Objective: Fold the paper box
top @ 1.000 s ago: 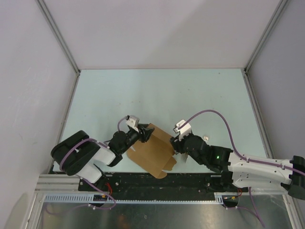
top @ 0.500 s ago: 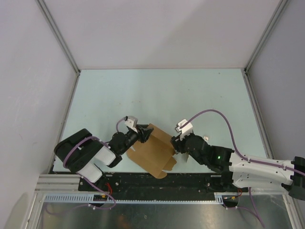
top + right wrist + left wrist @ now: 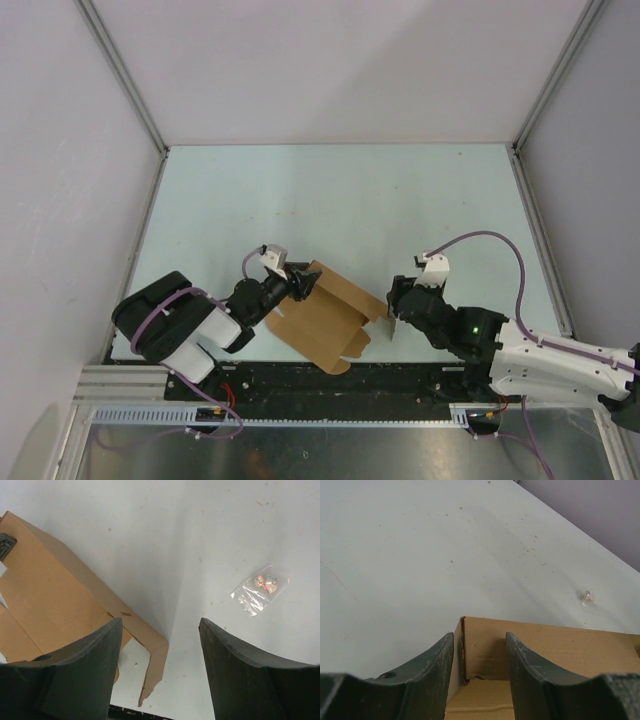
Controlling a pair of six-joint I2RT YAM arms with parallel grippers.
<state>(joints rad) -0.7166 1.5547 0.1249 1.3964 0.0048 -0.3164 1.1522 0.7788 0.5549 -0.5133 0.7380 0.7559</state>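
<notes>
We are seeing the left gripper (image 3: 479, 647) standing slightly parted astride a raised corner of the plain brown thin cardboard box (image 3: 322, 322). It is lying by the near edge between both arms, its raised wall running diagonally from far-left to near-right. The right gripper (image 3: 160, 626) is hanging wide open, empty, above its right corner. The pale greenish table (image 3: 350, 200) is sitting within white walls (image 3: 340, 70).
</notes>
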